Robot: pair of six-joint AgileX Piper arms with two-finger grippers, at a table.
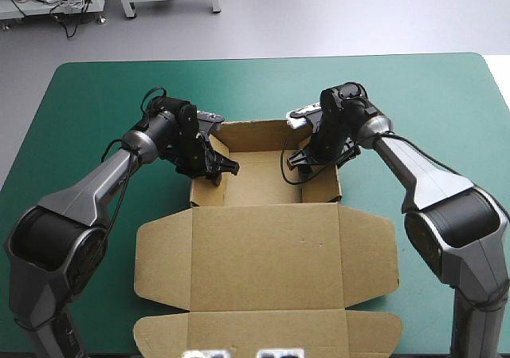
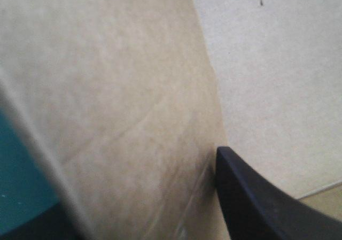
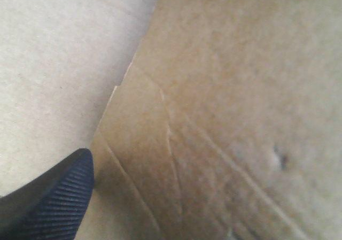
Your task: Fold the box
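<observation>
The brown box [image 1: 267,254] lies in the middle of the table as an open tray at the far end, with its lid [image 1: 263,326] flat toward the near edge. My left gripper [image 1: 219,167] is at the tray's left wall [image 1: 201,184]. In the left wrist view that wall [image 2: 123,106] stands between my black fingers [image 2: 251,197], which are opening. My right gripper [image 1: 299,160] is at the tray's right wall [image 1: 338,189]. The right wrist view shows one black finger [image 3: 53,197] inside the tray against the wall [image 3: 230,117], while the other finger is hidden behind the board.
The teal-green cover [image 1: 96,103] shows bare around the box on all sides. The lid's side flaps [image 1: 163,258] spread flat to the left and right near the front edge.
</observation>
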